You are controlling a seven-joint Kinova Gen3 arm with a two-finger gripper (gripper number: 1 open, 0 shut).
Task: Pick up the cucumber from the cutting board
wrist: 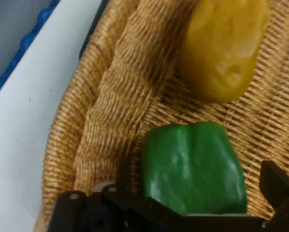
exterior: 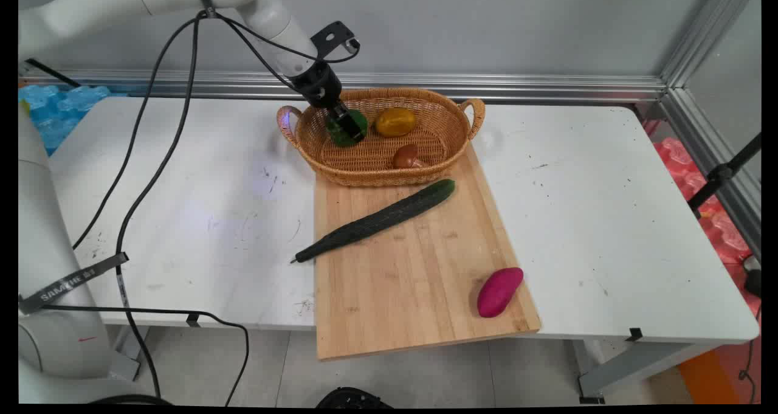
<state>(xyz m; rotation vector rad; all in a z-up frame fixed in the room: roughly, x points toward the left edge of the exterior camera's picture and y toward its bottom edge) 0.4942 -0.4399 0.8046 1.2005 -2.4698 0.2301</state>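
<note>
The board (exterior: 419, 280) lies nearest, with a cucumber (exterior: 377, 220) at its 10 o'clock and a purple yam (exterior: 499, 291) at 4. Beyond, in the basket (exterior: 425, 174), the gripper (exterior: 343, 125) seemingly straddles the pepper (wrist: 193, 166), fingers spread; the yellow fruit (exterior: 395, 122) sits at 1 o'clock, the mushroom (exterior: 407, 156) at 5.

Robotics lab — white table (exterior: 608, 231), aluminium-framed enclosure (exterior: 687, 67), cabled arm (exterior: 267, 19)
</note>
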